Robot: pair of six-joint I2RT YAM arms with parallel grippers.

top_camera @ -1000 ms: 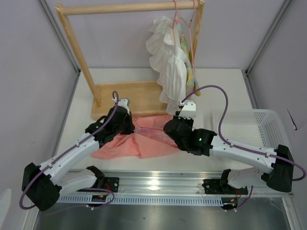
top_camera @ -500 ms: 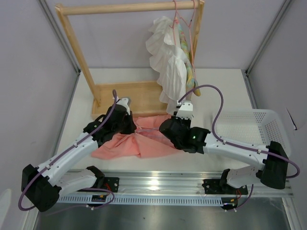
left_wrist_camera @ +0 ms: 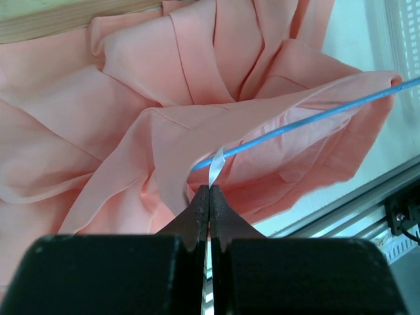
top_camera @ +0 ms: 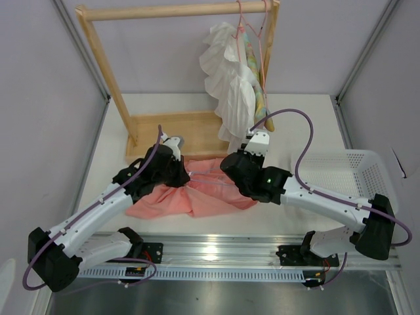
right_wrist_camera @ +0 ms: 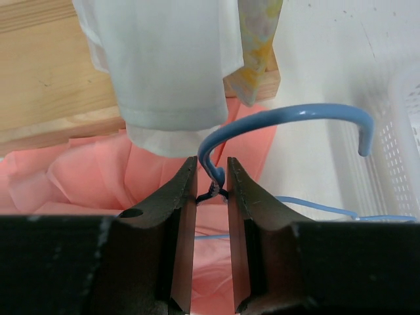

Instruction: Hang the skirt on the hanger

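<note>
**Hanger Wire Already Inside The Skirt**

Overhead: the skirt lies bunched on the desk, just in front of the rack base. Left wrist: the left fingers are clenched on the skirt's white label, and the hanger wire runs up-right inside the fabric. Right wrist: the right fingers grasp the hanger's neck, hook arcing right. The right arm looks set to steer.

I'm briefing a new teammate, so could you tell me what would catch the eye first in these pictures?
The salmon skirt lies crumpled mid-table, with the left gripper pinching its edge. The right gripper clamps the blue hanger at its twisted neck, one wire arm running inside the skirt. Behind, a white garment hangs from the wooden rack.
</note>
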